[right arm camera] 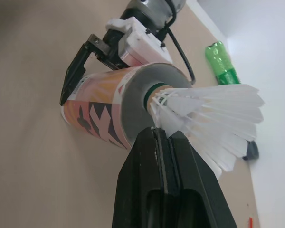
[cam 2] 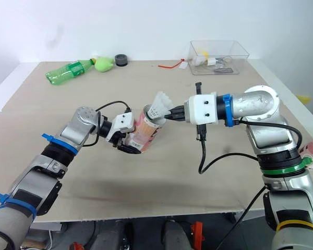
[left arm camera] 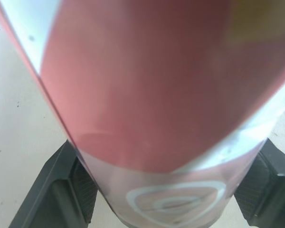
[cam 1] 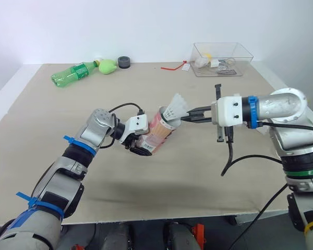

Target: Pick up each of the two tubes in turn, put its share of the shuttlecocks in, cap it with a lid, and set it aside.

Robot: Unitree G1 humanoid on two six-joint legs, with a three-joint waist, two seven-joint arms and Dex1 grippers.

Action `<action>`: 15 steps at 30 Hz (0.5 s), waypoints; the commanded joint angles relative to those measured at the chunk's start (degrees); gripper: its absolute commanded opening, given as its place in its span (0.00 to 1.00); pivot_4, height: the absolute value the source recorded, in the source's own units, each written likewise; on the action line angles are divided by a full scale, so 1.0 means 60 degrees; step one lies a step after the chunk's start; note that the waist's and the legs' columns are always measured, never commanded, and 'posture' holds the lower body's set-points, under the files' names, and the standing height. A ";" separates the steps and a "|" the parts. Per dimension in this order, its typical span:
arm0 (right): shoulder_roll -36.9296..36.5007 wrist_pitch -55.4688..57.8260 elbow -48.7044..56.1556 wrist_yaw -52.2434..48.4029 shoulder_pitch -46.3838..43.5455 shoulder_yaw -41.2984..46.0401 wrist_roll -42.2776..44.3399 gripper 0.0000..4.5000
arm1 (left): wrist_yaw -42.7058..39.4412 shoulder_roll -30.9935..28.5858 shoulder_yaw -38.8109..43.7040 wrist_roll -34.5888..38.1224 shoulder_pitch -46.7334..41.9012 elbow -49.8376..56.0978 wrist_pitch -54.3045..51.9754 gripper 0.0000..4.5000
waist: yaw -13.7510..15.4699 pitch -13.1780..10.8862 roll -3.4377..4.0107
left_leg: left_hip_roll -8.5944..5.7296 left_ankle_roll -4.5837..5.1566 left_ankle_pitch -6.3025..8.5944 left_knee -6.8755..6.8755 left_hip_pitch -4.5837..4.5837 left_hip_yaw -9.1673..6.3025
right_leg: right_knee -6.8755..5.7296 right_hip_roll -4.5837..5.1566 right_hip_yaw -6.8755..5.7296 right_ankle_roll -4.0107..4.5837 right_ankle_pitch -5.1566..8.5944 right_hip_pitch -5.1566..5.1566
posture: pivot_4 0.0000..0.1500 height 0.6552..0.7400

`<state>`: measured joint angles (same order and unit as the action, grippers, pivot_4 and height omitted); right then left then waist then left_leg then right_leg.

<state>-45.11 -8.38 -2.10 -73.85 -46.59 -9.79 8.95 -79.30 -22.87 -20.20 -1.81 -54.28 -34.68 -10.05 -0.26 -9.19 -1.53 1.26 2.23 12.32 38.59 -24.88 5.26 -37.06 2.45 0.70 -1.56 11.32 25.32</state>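
Tube [cam 1: 159,133] is held tilted by the left end effector [cam 1: 141,149], which is clamped across the tube's lower end (the left wrist view shows a pad pressed on each flank). It appears to ride just clear of the surface [cam 1: 198,172].

The tube's long axis rises from that grip toward the right arm, so the open mouth faces the right end effector [cam 1: 185,118]. That end effector is closed on a shuttlecock [cam 1: 176,108] and sits just off the mouth. The cork end is at the mouth's centre and the feather skirt is outside.

Judgement: insertion is under way. The next move is a release of the shuttlecock into the tube's mouth by the right arm. The two axes look roughly aligned. If they drift, the skirt could catch the rim.
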 commanded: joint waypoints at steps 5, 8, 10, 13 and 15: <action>0.0155 0.0434 -0.0167 -0.0165 -0.0432 0.0078 0.0207 0.20 | 0.0006 0.0083 0.0055 0.0065 -0.0198 0.0223 -0.0037 0.70 | 0.0024 0.0000 0.0000 | 0.0001 0.0000 0.0000 0.0000 -0.0002 -0.0003 | 0.0000 0.0000 -0.0003 0.0003 0.0000 0.0000 | 1.00 1.00; 0.0142 0.0670 -0.0104 -0.0097 -0.0404 0.0214 0.0321 0.52 | -0.0014 0.0041 0.0049 0.0066 -0.0137 0.0295 -0.0073 0.70 | 0.0027 0.0000 0.0000 | 0.0001 0.0000 0.0000 0.0000 -0.0001 -0.0003 | 0.0000 0.0001 -0.0004 0.0005 -0.0001 0.0000 | 1.00 1.00; 0.0102 0.0840 0.0031 -0.0103 -0.0343 0.0299 0.0432 0.71 | -0.0038 0.0007 0.0036 0.0051 -0.0104 0.0310 -0.0069 0.70 | 0.0027 0.0000 0.0000 | 0.0001 0.0000 0.0000 0.0000 -0.0001 -0.0003 | 0.0000 0.0000 -0.0004 0.0005 -0.0001 0.0000 | 1.00 1.00; 0.0132 0.1924 0.0357 0.0224 -0.0205 0.0857 0.1117 0.99 | -0.0054 0.0001 0.0024 0.0025 -0.0109 0.0253 -0.0035 0.70 | 0.0028 0.0000 -0.0001 | 0.0003 0.0001 0.0000 -0.0001 -0.0001 -0.0003 | 0.0000 -0.0001 -0.0004 0.0008 0.0000 0.0000 | 1.00 1.00; 0.0104 0.2581 0.0470 0.0514 -0.0170 0.1175 0.1437 0.99 | -0.0062 -0.0005 0.0021 0.0026 -0.0111 0.0259 -0.0043 0.70 | 0.0032 0.0000 0.0000 | 0.0005 0.0000 0.0000 -0.0001 -0.0004 -0.0007 | -0.0001 0.0000 -0.0008 0.0012 -0.0001 0.0001 | 1.00 1.00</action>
<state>-43.84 3.98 -1.47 -72.50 -46.96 -6.53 14.99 -79.32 -22.87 -20.38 -2.03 -54.29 -34.29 -10.13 -0.07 -9.19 -1.53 1.29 2.23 12.32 38.59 -24.91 5.22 -37.06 2.45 0.66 -1.48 11.31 25.33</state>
